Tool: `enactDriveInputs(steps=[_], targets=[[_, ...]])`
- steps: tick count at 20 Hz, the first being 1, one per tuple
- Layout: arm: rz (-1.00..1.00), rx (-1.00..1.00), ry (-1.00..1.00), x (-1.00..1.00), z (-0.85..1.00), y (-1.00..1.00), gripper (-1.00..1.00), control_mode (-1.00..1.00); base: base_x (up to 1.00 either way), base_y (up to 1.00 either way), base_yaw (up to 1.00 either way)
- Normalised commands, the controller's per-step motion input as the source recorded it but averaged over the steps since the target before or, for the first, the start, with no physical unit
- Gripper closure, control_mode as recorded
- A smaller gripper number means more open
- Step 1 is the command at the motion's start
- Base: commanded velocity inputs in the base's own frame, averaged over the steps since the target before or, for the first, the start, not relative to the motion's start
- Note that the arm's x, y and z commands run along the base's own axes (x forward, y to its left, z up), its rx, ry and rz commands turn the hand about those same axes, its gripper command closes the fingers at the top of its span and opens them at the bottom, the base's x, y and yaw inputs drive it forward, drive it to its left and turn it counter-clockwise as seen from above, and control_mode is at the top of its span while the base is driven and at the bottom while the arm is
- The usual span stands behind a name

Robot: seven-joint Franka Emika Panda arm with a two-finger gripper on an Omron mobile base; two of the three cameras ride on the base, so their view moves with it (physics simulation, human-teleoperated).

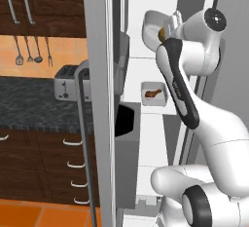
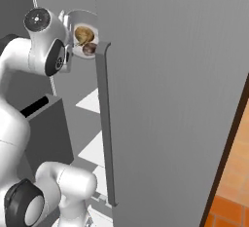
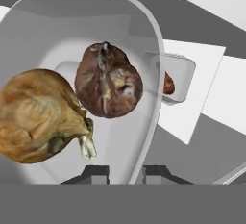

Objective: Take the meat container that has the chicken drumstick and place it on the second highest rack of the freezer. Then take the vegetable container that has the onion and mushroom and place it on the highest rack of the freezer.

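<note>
Hand view | fingers (image 3: 122, 172) pinch vegetable container (image 3: 144, 40) rim (onion (image 3: 38, 115), mushroom (image 3: 108, 81) inside) | no writing

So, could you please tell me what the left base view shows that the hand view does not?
Left base view alone: a toaster on the dark counter, hanging utensils, and the arm. Hand view alone: the gripper closed on the white bowl's rim, with the mushroom beside the onion. Both: the drumstick tray on a freezer shelf.
</note>
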Motion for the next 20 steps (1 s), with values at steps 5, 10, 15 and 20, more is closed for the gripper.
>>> enactDriveInputs(steps=[5, 10, 15, 20], targets=[[0.00, 0.00, 0.00, 0.33, -0.01, -0.20, 1.00, -1.00, 0.00, 0.00, 0.00], [-0.02, 0.00, 0.00, 0.32, 0.00, -0.16, 1.00, -1.00, 0.00, 0.00, 0.00], [-0.07, -0.01, 0.00, 0.37, 0.00, -0.04, 1.00, -1.00, 0.00, 0.00, 0.00], [-0.09, -0.01, 0.00, 0.27, 0.00, -0.10, 1.00, -1.00, 0.00, 0.00, 0.00]])
